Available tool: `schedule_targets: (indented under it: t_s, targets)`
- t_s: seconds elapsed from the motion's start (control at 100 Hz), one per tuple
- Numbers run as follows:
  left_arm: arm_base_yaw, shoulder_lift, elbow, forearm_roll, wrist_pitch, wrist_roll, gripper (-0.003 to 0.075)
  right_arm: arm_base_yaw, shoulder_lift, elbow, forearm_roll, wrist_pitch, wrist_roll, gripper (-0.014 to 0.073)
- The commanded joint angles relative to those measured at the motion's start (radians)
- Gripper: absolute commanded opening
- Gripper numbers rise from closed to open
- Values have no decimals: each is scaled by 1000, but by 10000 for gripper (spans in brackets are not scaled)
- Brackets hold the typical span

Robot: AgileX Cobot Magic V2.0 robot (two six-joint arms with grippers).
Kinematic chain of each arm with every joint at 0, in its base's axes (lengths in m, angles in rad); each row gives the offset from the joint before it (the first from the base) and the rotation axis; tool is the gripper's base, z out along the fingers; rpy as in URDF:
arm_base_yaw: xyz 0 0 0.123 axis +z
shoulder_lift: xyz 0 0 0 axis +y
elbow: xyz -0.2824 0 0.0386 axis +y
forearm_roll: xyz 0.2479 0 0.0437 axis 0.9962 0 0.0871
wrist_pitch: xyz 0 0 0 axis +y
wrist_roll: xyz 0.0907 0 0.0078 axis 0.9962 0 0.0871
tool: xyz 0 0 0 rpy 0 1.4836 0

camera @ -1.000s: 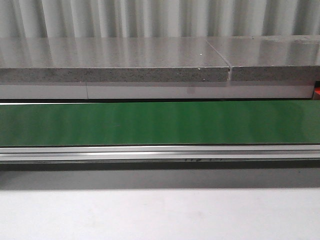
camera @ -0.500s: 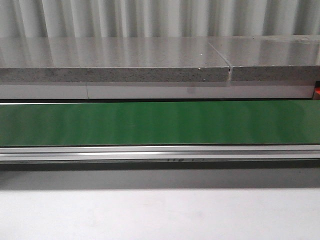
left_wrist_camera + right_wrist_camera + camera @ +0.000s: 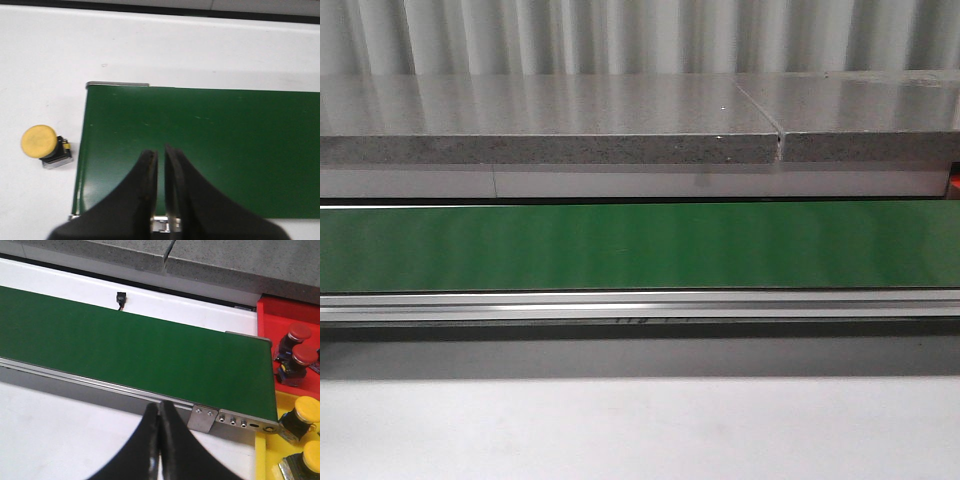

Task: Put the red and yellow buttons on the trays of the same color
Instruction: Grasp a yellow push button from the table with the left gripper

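Observation:
A yellow button [image 3: 40, 142] with a black base stands on the white table just off the end of the green belt [image 3: 200, 145]. My left gripper [image 3: 160, 154] hovers over that belt end, its fingers almost together with nothing between them. My right gripper [image 3: 159, 409] is shut and empty above the white table, at the belt's near rail. Beyond the belt's other end, a red tray [image 3: 287, 310] holds two red buttons [image 3: 299, 333], and a yellow tray [image 3: 262, 455] holds two yellow buttons [image 3: 307, 411]. Neither gripper shows in the front view.
The green belt [image 3: 640, 245] runs across the front view with a metal rail [image 3: 640, 303] along its near side. A grey stone ledge [image 3: 550, 120] lies behind it. A small black sensor [image 3: 120, 298] sits on the white strip past the belt.
In the front view only a small dark mark under the belt's rail has drifted left. Nothing else has visibly moved.

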Motion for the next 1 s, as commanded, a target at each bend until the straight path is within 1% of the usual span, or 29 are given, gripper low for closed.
schedule_targets:
  t_s: [0.0, 0.05, 0.06, 0.07, 0.12, 0.17, 0.26, 0.38, 0.5, 0.66, 0.99]
  targets:
    - [55, 23, -66, -9, -16, -11, 253, 1, 7, -23, -3, -64, -10, -68]
    - [79, 42, -78, -9, -5, -11, 336, 1, 7, -23, -3, -64, -10, -68]
    - [91, 48, -80, -9, -3, -11, 375, 1, 7, -23, -3, -64, -10, -68]
    - [91, 51, -82, -9, 0, -11, 375, 1, 7, -23, -3, -64, -10, -68]
    - [123, 71, -90, -9, 11, -11, 455, 1, 7, -23, -3, -64, -10, -68]
    - [151, 88, -96, -9, 24, -11, 491, 1, 7, -23, -3, -64, -10, -68]
    - [198, 130, -116, -9, 69, -11, 495, 1, 7, -23, -3, -64, -10, -68]
    - [259, 211, -167, -11, 168, -11, 495, 1, 7, -23, -3, -64, -10, -68]
    - [296, 300, -227, -15, 246, -11, 495, 1, 7, -23, -3, -64, -10, -68]
    - [319, 424, -317, -15, 318, -19, 494, 1, 7, -23, -3, -64, -10, -68]
    - [319, 656, -510, -15, 436, -30, 494, 1, 7, -23, -3, -64, -10, -68]
